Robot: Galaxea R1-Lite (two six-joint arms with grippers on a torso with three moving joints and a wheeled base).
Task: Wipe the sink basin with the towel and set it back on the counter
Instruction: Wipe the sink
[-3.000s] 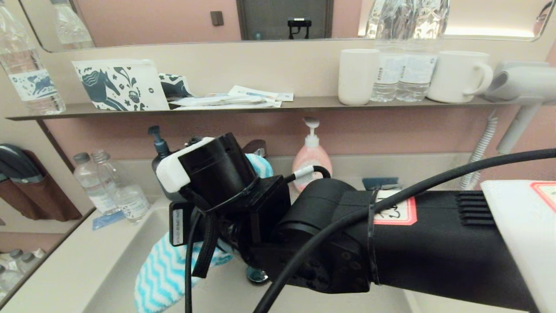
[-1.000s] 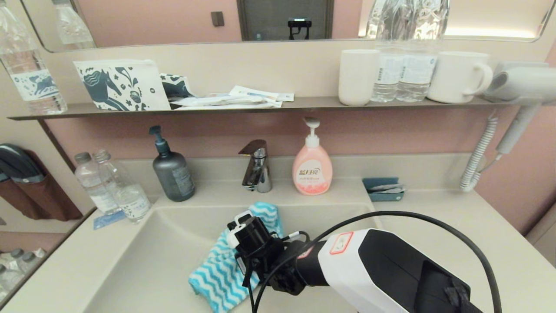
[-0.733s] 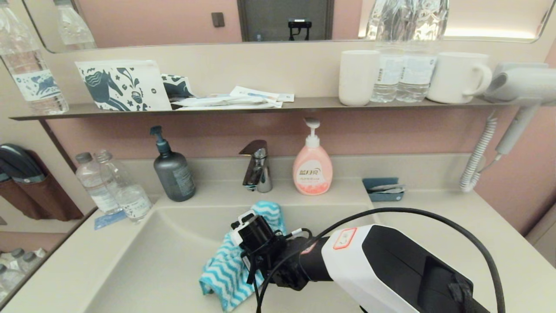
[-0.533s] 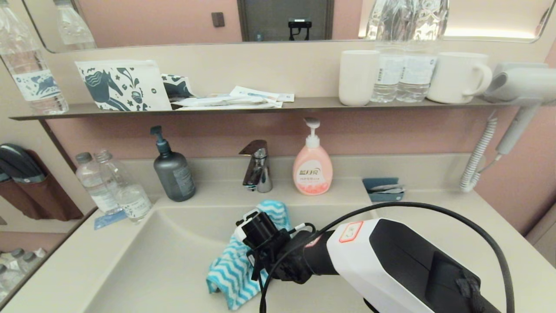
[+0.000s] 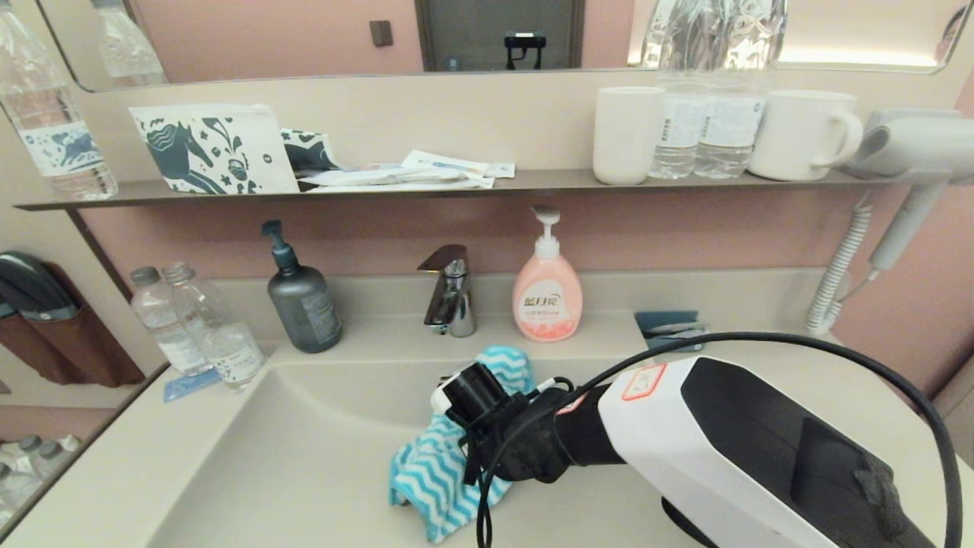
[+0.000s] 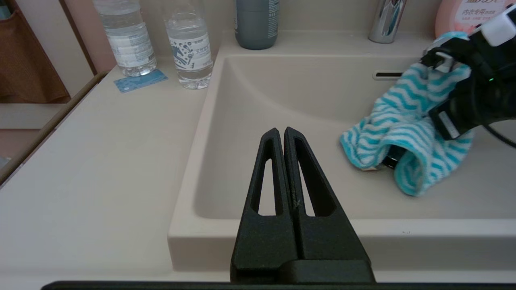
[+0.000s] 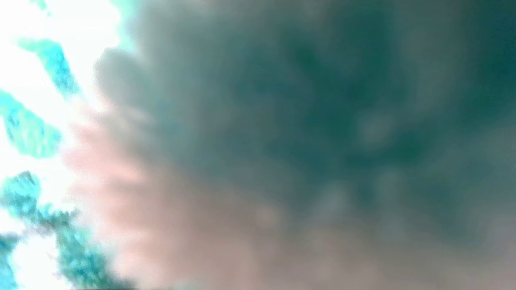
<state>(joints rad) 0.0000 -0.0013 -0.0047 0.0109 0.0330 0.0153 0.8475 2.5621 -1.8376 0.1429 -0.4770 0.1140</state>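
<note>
The turquoise and white zigzag towel (image 5: 430,476) lies bunched on the floor of the beige sink basin (image 5: 304,457), right of its middle and below the tap. My right gripper (image 5: 475,438) points down into the towel and is shut on it; the cloth wraps round and hides the fingers. The right wrist view is filled by towel (image 7: 32,133) pressed against the lens. In the left wrist view the towel (image 6: 387,125) hangs round the right gripper (image 6: 393,160) near the overflow slot (image 6: 387,74). My left gripper (image 6: 282,133) is shut, empty and parked over the basin's front rim (image 6: 423,231). The drain plug is hidden.
The beige counter (image 5: 114,472) surrounds the basin. Behind it stand a chrome tap (image 5: 449,293), a pink soap pump (image 5: 546,293), a dark grey pump bottle (image 5: 303,301), two water bottles (image 5: 194,327) and a blue tray (image 5: 670,331). A hair dryer (image 5: 905,152) hangs at the right.
My right gripper has dragged the towel to the right across the basin floor. Three seconds ago the arm was raised close to the head camera; it has since come down into the basin.
</note>
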